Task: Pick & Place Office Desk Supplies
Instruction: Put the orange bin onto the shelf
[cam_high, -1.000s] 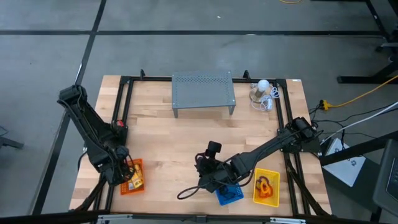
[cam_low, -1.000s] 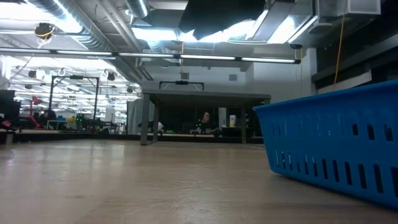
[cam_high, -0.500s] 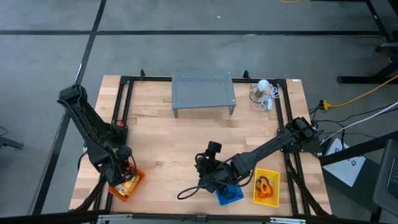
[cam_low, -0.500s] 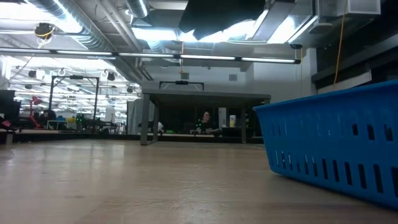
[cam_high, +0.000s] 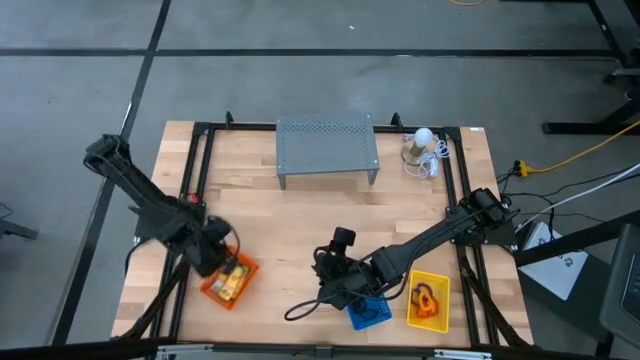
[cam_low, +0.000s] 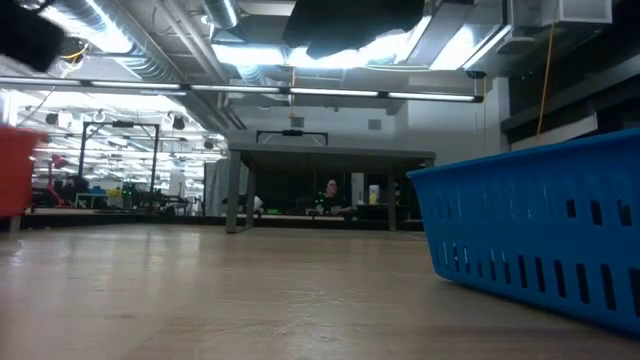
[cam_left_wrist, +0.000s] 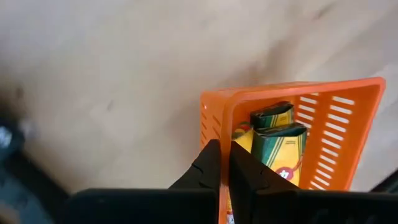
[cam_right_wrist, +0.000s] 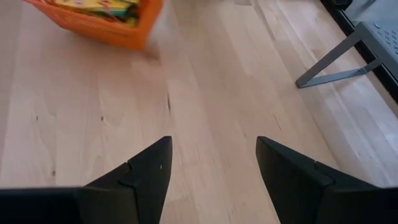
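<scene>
Jaws, left: your left gripper (cam_left_wrist: 224, 163) had its two dark fingers pinched together on the near wall of the orange basket (cam_left_wrist: 354, 134), one finger inside and one outside.
Jaws, right: your right gripper (cam_right_wrist: 211, 163) had its fingers spread wide apart with only bare wood between them.
Left arm: you had it reaching in from the left edge of the high view, its gripper (cam_high: 211, 259) at the basket's upper-left corner, lower left of the table (cam_high: 290, 225).
Orange basket: it sat skewed, lower left of centre in the high view (cam_high: 229, 281), and showed as a red-orange block at the left edge of the low view (cam_low: 16, 170). You cannot tell whether it touched the wood.
Yellow-orange packets: you had them inside the orange basket (cam_left_wrist: 281, 147), lying flat against one another; they also showed in the top left of the right wrist view (cam_right_wrist: 93, 7).
Right arm: you had it stretched from the right edge toward bottom centre, its gripper (cam_high: 333, 281) above and to the left of the blue basket (cam_high: 369, 312).
Blue basket: bottom centre of the high view, filling the right side of the low view (cam_low: 540, 225).
Yellow basket: right of the blue one (cam_high: 439, 282), holding an orange loop (cam_high: 427, 300).
Grey shelf: top centre (cam_high: 327, 145).
</scene>
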